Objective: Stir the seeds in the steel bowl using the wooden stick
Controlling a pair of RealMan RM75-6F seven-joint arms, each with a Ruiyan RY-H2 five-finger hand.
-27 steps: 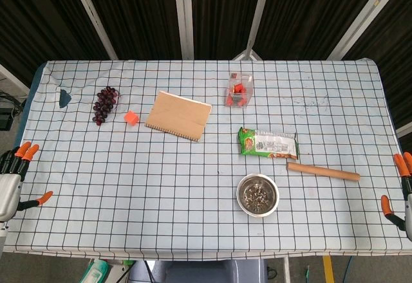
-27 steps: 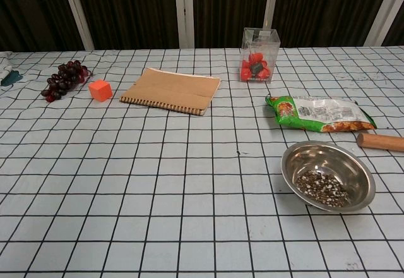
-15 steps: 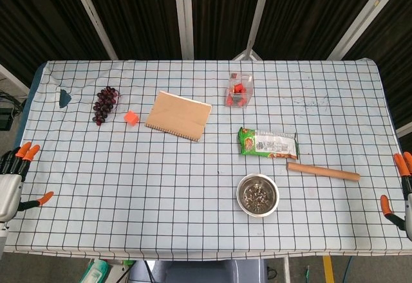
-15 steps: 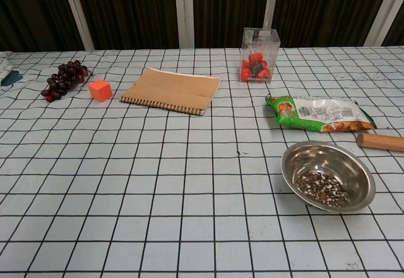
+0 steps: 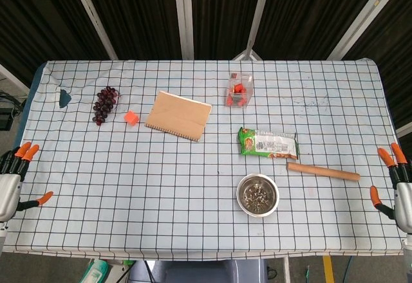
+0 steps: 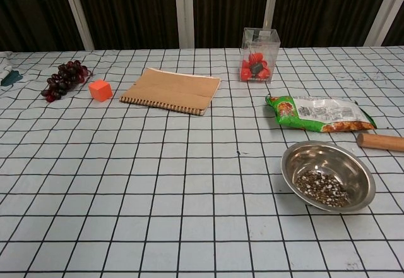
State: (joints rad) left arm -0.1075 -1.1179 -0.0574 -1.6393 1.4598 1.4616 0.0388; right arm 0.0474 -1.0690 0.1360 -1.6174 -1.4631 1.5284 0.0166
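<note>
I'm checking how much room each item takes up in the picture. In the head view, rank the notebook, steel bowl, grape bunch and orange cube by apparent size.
1. Notebook, clearly largest.
2. Steel bowl.
3. Grape bunch, smaller than the bowl, though not by much.
4. Orange cube, clearly smallest.

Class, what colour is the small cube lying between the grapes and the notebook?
Orange; the cube shows best in the chest view.

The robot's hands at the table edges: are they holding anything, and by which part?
Nothing is held. The left hand and right hand are both empty with fingers apart; the long wooden stick lies untouched on the table.
</note>
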